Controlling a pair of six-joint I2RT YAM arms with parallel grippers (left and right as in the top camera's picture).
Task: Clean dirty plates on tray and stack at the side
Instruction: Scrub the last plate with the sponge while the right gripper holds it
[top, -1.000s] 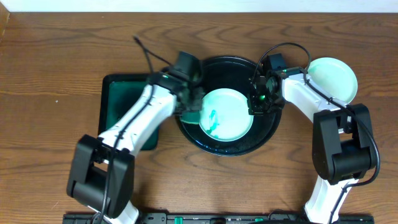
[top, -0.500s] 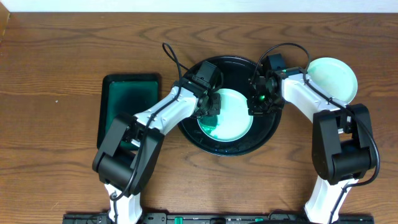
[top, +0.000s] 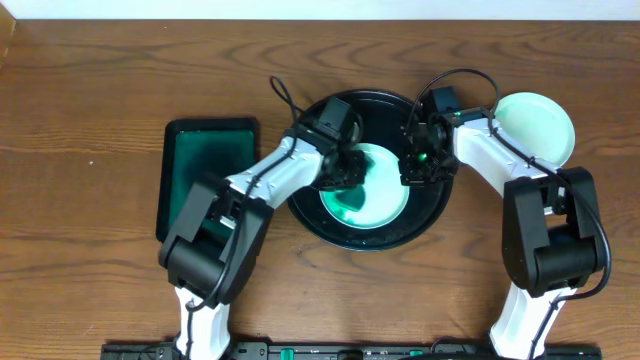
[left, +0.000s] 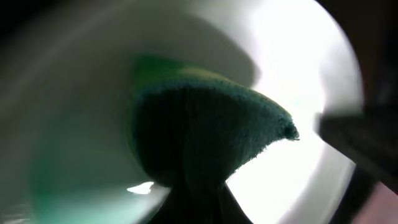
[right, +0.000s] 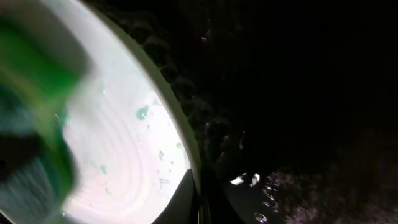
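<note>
One dirty plate (top: 378, 196), pale mint with a green smear at its left, lies in the round black tray (top: 436, 205). My left gripper (top: 345, 170) is over the plate's left part, shut on a dark green sponge (left: 205, 130) that presses on the plate (left: 298, 74). At the plate's right rim my right gripper (top: 418, 166) is shut on the edge; the right wrist view shows a dark finger (right: 180, 199) lying over the speckled plate (right: 124, 155) beside the wet black tray (right: 280, 93).
A plain mint plate (top: 535, 128) sits on the wooden table to the right of the black tray. A dark green rectangular tray (top: 205, 165) lies to the left of it. Cables arch above both wrists.
My left arm has swung right from the black tray's left edge onto the plate, bringing the sponge over the green smear. The right arm and the plate have stayed put.
</note>
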